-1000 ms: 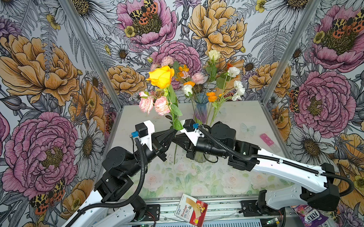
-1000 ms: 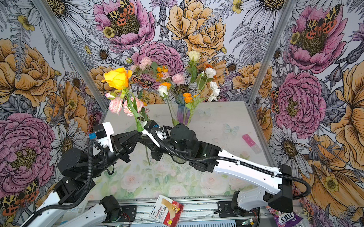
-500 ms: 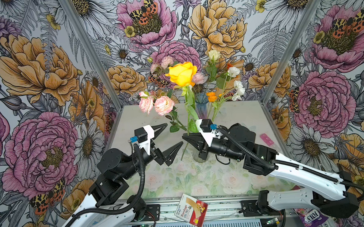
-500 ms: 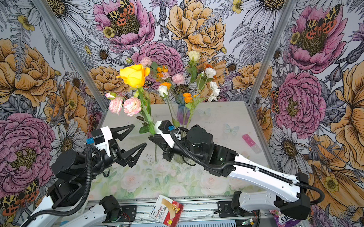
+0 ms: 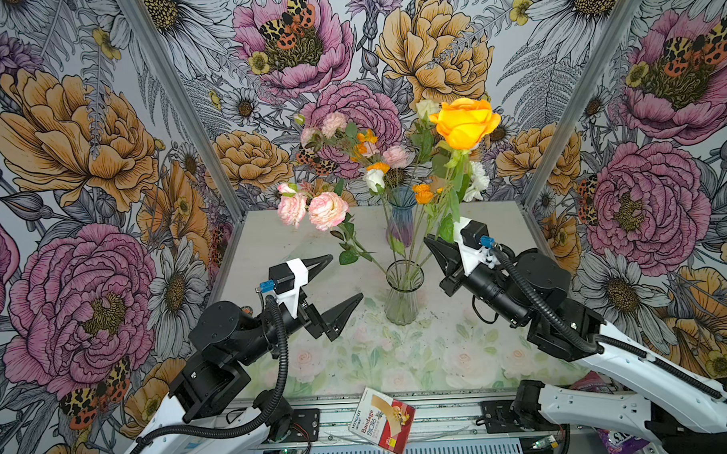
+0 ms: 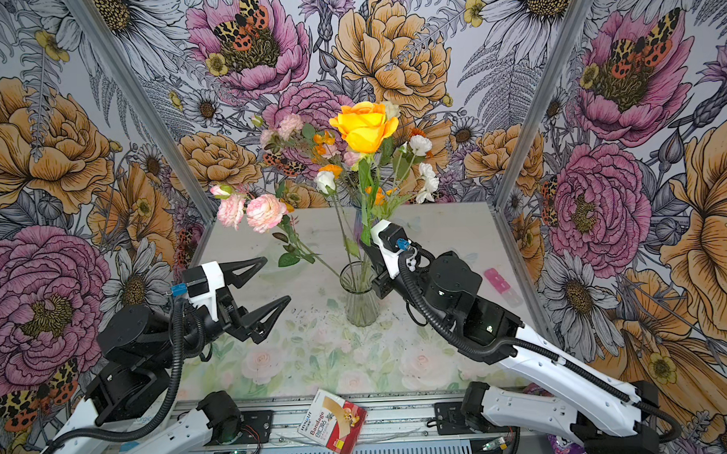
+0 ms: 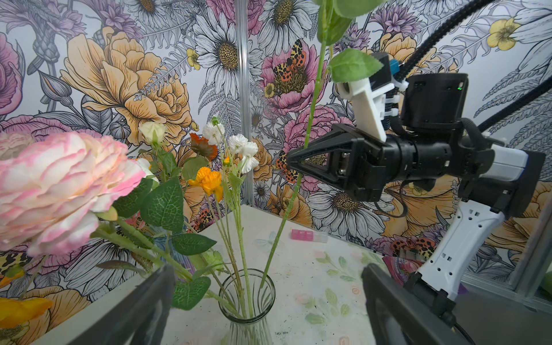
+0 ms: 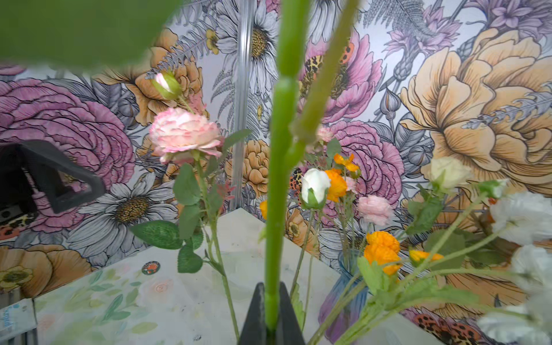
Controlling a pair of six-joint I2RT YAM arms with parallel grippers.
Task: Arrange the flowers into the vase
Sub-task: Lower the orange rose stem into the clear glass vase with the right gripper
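Yellow rose [image 5: 464,122] stands near upright, its stem clamped in the right hand [image 5: 433,246], lower tip at the mouth of the clear glass vase [image 5: 401,293] just below; the left hand [image 5: 347,277] gapes empty beside.

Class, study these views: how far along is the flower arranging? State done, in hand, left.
Done: several stems, pink blooms included, stand in the clear vase. In hand: the right gripper is shut on the stem of the yellow rose, its end at the vase mouth; the left gripper is open, empty. Left: lower and release the rose, probably.
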